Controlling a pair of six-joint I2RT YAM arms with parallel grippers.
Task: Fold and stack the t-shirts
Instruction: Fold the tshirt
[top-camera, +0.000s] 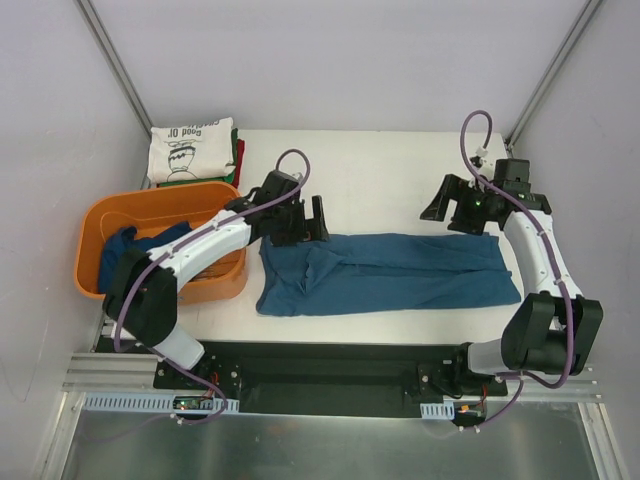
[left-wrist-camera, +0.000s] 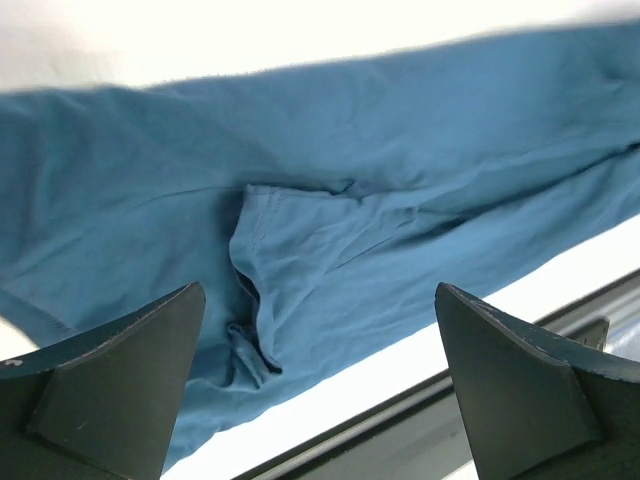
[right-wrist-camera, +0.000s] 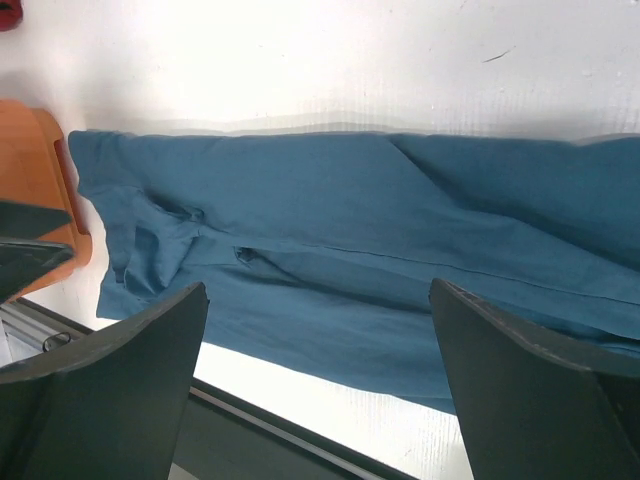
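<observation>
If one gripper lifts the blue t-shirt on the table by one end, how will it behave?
Probably floppy: the blue t-shirt lies flat with soft wrinkles, so it would drape and sag. Likely light, being thin cloth. Pushing would probably bunch it.

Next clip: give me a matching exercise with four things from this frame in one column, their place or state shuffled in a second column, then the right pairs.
1. cream printed t-shirt
2. orange tub
3. blue t-shirt
4. right gripper

A. open, holding nothing
B. laid out long across the near half of the table
C. folded, at the far left corner
D. has crumpled dark blue cloth inside

Pairs: 1-C, 2-D, 3-B, 4-A.
</observation>
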